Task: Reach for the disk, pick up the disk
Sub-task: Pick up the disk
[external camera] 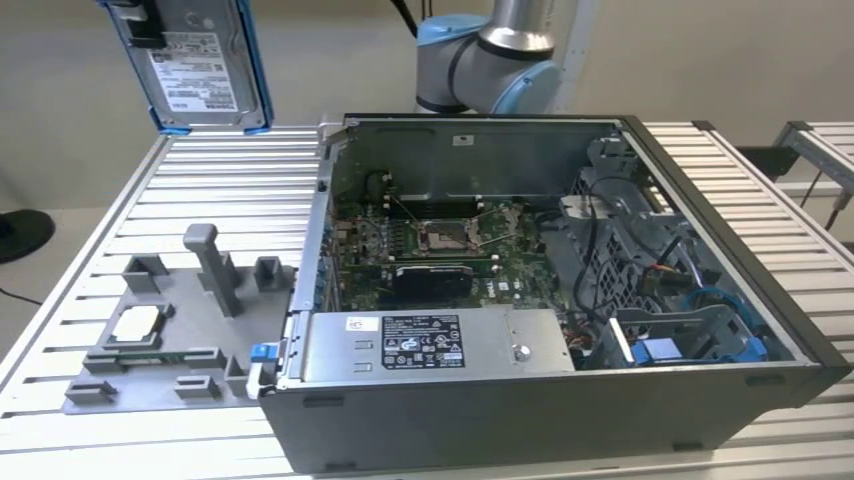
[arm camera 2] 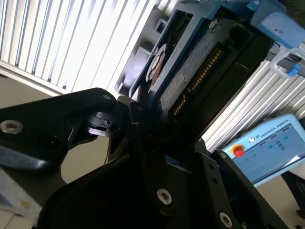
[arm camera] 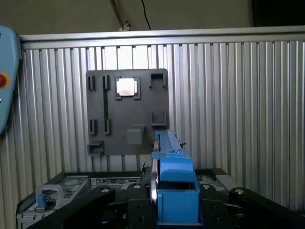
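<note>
Disk (external camera: 200, 65) hanging well above the desk (external camera: 227, 190); we are seeing the gripper (arm camera: 174, 210) clamped on its blue-framed edge, and are judging pickup done.

One disk (external camera: 200, 62) up beyond the case (external camera: 534, 412) at the exterior view's left, one open case, one grey plate (external camera: 180, 342) beside the case, one square chip (external camera: 138, 324) on that plate, one labelled box (external camera: 427, 346) inside the case, one arm (external camera: 497, 62) behind the case, one pendant (arm camera 2: 268, 149)
</note>
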Controlling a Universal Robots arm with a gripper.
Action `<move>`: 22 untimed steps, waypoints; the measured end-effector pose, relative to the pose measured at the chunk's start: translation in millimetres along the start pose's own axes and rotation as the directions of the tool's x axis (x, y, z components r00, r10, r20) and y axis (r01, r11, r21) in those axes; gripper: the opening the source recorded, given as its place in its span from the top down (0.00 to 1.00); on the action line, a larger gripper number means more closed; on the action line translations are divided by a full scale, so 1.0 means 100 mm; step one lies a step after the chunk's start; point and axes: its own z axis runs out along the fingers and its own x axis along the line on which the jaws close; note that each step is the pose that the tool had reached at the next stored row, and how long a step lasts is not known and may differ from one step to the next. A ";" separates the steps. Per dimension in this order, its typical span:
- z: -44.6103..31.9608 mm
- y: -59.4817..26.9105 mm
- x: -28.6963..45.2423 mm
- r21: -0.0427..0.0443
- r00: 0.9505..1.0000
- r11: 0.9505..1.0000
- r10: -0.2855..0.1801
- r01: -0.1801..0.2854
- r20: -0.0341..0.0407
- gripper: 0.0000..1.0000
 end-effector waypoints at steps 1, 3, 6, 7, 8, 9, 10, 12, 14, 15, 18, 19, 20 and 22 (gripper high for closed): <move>0.000 -0.036 -0.002 0.000 1.000 1.000 0.000 0.000 0.000 1.00; -0.002 -0.106 -0.006 0.000 1.000 1.000 0.000 0.000 0.000 1.00; -0.004 -0.203 -0.011 -0.001 1.000 1.000 0.000 0.000 0.000 1.00; -0.005 -0.233 -0.013 -0.001 1.000 1.000 0.000 0.000 0.000 1.00; -0.005 -0.267 -0.015 -0.001 1.000 1.000 0.000 0.000 0.000 1.00; -0.006 -0.299 -0.016 -0.001 1.000 1.000 0.000 0.000 0.000 1.00; -0.006 -0.333 -0.018 -0.001 1.000 1.000 0.000 0.000 0.000 1.00; -0.008 -0.396 -0.022 -0.001 1.000 1.000 0.000 0.000 0.000 1.00; -0.009 -0.458 -0.025 -0.001 1.000 1.000 0.000 0.000 0.000 1.00; -0.010 -0.487 -0.027 -0.001 1.000 1.000 0.000 0.000 0.000 1.00; -0.011 -0.574 -0.031 -0.001 1.000 1.000 0.000 0.000 0.000 1.00; -0.012 -0.602 -0.033 -0.001 1.000 1.000 0.000 0.000 0.000 1.00; -0.012 -0.632 -0.035 -0.001 1.000 1.000 0.000 0.000 0.000 1.00; -0.014 -0.693 -0.038 -0.001 1.000 1.000 0.000 0.000 0.000 1.00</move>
